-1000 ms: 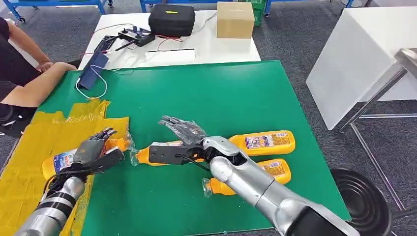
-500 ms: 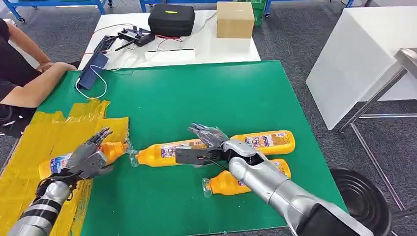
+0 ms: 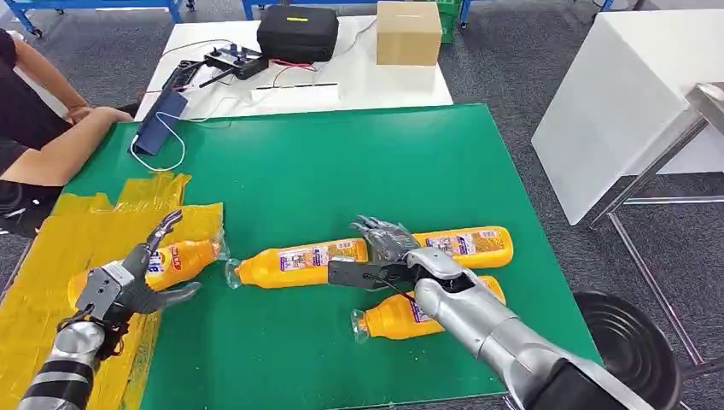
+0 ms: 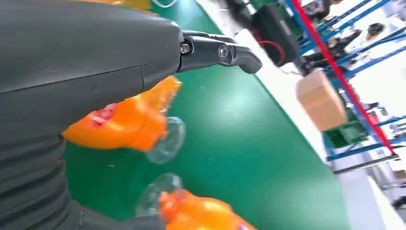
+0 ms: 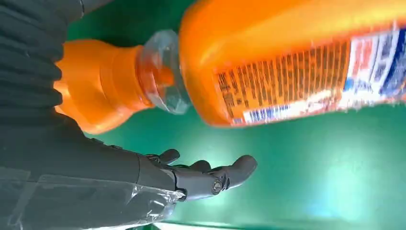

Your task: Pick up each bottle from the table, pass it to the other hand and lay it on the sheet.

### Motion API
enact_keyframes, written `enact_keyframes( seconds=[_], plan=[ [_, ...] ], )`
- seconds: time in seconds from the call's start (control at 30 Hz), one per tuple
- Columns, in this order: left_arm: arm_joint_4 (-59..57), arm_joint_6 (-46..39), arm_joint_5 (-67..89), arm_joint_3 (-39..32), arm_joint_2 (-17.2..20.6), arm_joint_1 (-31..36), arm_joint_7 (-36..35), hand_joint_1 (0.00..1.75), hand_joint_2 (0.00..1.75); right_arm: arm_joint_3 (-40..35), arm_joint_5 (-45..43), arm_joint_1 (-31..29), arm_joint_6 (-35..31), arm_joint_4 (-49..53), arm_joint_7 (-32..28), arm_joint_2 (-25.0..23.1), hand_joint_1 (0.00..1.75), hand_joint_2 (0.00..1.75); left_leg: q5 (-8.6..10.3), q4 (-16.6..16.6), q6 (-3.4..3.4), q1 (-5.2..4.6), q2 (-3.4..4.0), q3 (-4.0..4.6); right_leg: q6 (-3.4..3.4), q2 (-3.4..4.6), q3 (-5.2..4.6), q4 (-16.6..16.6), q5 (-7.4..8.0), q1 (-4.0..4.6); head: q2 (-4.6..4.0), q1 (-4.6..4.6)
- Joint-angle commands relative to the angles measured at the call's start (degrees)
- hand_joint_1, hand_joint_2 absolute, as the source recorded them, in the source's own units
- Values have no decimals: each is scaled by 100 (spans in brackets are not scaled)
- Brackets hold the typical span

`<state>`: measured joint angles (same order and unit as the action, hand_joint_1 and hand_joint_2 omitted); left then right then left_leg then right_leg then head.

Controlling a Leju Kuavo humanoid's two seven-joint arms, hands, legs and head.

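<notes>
- Now that the left hand (image 3: pixel 128 286) has let go and is pulling back, fingers spread and empty, I'm counting the delivered bottle (image 3: pixel 162 263) as laid on the yellow sheet (image 3: pixel 51 273).
- My right hand (image 3: pixel 384 256), open too, is retreating toward the remaining bottles.
- The middle bottle (image 3: pixel 299 260) is lying lengthwise across the green table (image 3: pixel 359 162), cap pointing at the sheet.

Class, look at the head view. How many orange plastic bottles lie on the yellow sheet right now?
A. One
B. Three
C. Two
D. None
A: a single orange plastic bottle lies on the crinkled yellow sheet; the other three rest on the green mat.
</notes>
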<state>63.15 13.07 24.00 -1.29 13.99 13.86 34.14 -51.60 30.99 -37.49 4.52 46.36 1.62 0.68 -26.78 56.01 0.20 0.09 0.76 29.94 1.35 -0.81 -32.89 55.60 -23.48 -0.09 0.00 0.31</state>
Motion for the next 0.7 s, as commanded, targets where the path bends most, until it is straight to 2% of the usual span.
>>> enact_keyframes(
  seconds=[0.03,0.3,0.7],
  plan=[
    [454,66,-21,-8,-382,-37,-71,0,175,321,371,-250,-369,-578,-25,-519,0,175,-3,4,-3,5,-4,0,-1,7,0,1,-1,4,0,0],
    [433,93,-49,50,-399,41,-87,0,175,274,569,-347,-281,-728,-7,-792,0,175,-2,7,-3,5,-6,7,0,5,-9,4,-1,5,0,2],
    [433,93,-49,50,-399,41,-87,0,175,274,569,-347,-281,-728,-7,-792,0,175,0,3,-2,2,-8,10,1,-1,-10,3,-1,2,0,2]
  ],
)
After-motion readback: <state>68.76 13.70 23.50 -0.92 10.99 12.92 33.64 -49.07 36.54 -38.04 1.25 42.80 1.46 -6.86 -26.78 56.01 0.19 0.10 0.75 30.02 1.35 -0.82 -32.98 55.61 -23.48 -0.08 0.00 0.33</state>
